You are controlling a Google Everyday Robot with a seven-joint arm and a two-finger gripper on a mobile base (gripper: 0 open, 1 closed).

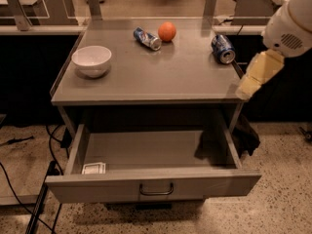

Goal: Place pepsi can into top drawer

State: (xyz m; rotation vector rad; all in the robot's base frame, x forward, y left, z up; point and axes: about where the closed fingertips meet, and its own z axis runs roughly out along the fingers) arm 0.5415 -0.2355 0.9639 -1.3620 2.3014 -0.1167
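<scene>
The pepsi can [223, 48] lies on its side near the right edge of the table [146, 82], with the orange [167, 31] and a slimmer can [147, 38] to its left. Below, the drawer [97, 185] stands open. The gripper [248, 84] hangs just off the table's front right corner; open or closed, I cannot tell.

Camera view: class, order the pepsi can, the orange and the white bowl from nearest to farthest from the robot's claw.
The claw hangs beside the right front corner of the table.
1. pepsi can, lying on its side near the table's right edge.
2. orange, at the back, near the middle.
3. white bowl, on the left side.
</scene>
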